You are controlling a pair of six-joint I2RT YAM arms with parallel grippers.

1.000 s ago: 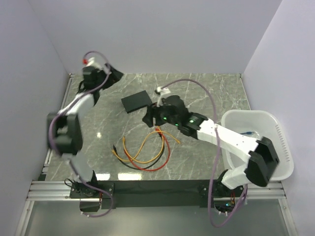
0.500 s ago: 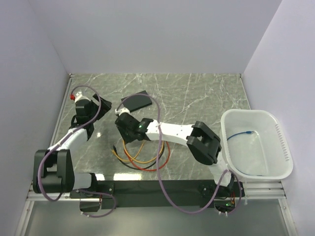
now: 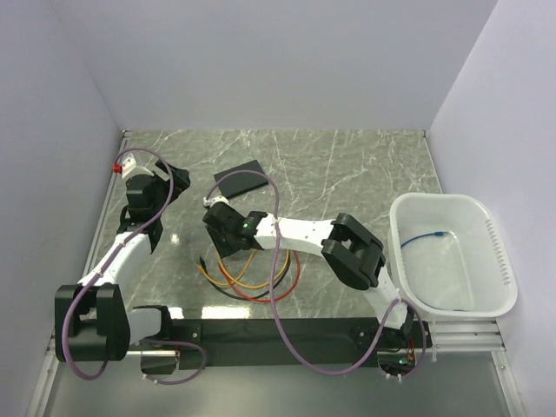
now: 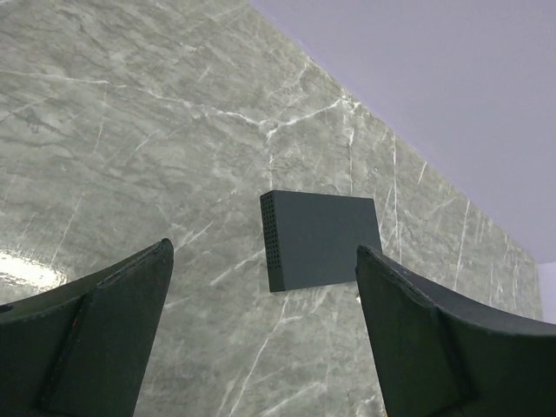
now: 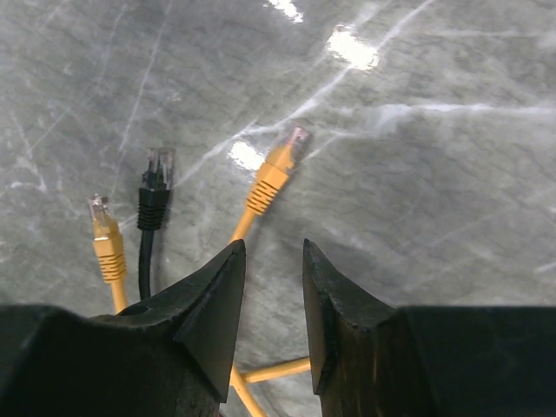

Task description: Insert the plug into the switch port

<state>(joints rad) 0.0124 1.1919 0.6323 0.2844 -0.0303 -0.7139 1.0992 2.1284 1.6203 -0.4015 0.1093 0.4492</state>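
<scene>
Switch (image 4: 321,239) lies flat on the marble table (image 3: 347,165), straight ahead of the left gripper (image 4: 262,261), whose jaws stand wide apart. Right gripper (image 5: 273,248), jaws narrowly parted and gripping nothing, hovers just behind an orange plug (image 5: 276,169).

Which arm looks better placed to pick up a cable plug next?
Right. The right gripper hovers low over the table with an orange plug just ahead of it. The left gripper faces the switch, away from the cables.

Marble table (image 3: 365,165), black switch (image 3: 241,178), coiled cables (image 3: 252,285)
</scene>
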